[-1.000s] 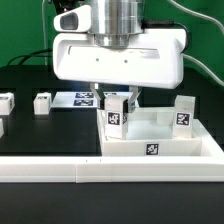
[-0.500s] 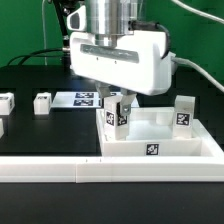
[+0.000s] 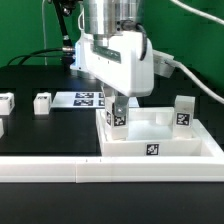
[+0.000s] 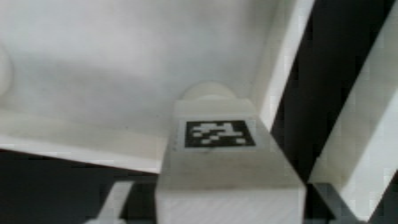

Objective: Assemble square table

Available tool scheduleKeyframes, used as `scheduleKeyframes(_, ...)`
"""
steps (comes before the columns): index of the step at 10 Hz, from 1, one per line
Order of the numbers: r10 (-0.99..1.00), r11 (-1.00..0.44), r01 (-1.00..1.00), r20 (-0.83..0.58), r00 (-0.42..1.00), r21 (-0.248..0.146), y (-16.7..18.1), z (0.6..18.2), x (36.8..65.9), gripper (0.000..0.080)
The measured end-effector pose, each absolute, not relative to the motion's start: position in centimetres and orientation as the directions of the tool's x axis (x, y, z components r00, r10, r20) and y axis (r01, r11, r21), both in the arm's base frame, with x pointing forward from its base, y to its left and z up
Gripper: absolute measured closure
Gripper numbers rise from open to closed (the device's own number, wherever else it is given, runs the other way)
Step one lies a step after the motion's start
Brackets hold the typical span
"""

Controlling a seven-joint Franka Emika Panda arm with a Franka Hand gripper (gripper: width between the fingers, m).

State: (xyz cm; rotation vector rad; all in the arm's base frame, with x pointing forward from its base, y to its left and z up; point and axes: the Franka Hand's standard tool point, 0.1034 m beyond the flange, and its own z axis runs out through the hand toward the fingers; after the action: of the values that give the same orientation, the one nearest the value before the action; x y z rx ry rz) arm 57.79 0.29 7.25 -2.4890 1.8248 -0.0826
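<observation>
Two legs stand upright on the square table (image 3: 185, 150) in the exterior view. One, the gripped-corner leg (image 3: 118, 118), sits at the slab's corner on the exterior view's left, with the gripper (image 3: 119, 108) directly over it and its fingers reaching down on either side of the leg's top. The second leg (image 3: 183, 112) stands at the slab's corner on the exterior view's right, well apart from the arm. We see a black-white tag (image 3: 150, 150) on the slab's front edge. The slab lies on the black table (image 3: 50, 135), just behind the long white border rail (image 3: 60, 172). Loose legs (image 3: 42, 101) lie toward the exterior view's left, near the marker board (image 3: 88, 98).

In the wrist view the gripped-corner leg (image 4: 222, 165) fills the middle, its tag (image 4: 219, 134) facing the camera, with the white slab (image 4: 107, 80) and its raised rim behind it. Dark fingers (image 4: 331, 205) flank the leg closely. The pads press on it.
</observation>
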Motion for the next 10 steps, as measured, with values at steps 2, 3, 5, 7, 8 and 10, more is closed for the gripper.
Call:
scheduleKeyframes(2,-0.902,-0.431,-0.899,0.022,0.431,-0.074,0.23,7.29,57.81,0.0247)
scheduleKeyframes(3,-0.866,-0.500,-0.863,0.027,0.499,-0.072,0.23,7.29,57.80,0.0177)
scheduleKeyframes(5,-0.751,-0.660,-0.749,0.039,0.659,-0.065,0.55,7.25,57.78,0.0156)
scheduleKeyframes(7,-0.610,-0.792,-0.607,0.049,0.791,-0.057,0.77,7.22,57.76,0.0151)
scheduleKeyframes(8,-0.530,-0.848,-0.527,0.053,0.847,-0.053,0.93,7.20,57.74,0.0150)
scheduleKeyframes(10,-0.371,-0.929,-0.369,0.061,0.927,-0.042,0.96,7.19,57.74,0.0150)
